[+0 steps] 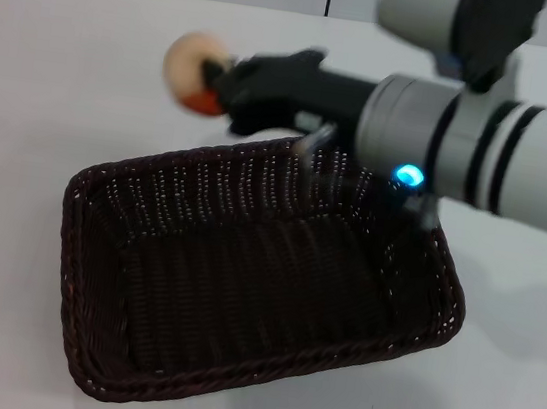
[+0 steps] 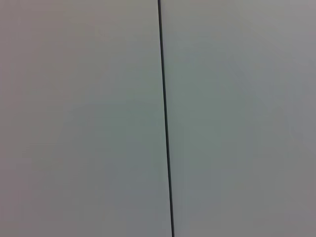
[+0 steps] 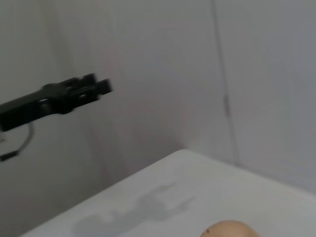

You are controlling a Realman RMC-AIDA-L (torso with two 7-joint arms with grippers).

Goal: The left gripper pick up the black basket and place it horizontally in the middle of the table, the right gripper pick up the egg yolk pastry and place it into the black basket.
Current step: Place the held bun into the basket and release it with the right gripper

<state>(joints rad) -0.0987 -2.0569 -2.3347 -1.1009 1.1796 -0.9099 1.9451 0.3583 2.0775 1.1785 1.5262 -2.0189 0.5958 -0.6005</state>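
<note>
right arm's stretched in from the right, reaching leftward, wrist roughly level. right gripper (image 1: 209, 80) has its jaws clamped on something. left gripper isn't visible from the head cam.

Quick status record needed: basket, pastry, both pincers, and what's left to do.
basket: the black basket rests on the table, empty, set at a slant in the head view
pastry: the egg yolk pastry is held off the table, above and beyond the basket's far rim, not yet inside
right pincer: the right pincer is shut on the pastry, arm reaching across over the basket
left pincer: out of the head view; a dark pincer shows far off in the right wrist view, probably the left one
remaining: carry pastry over basket, release
</note>
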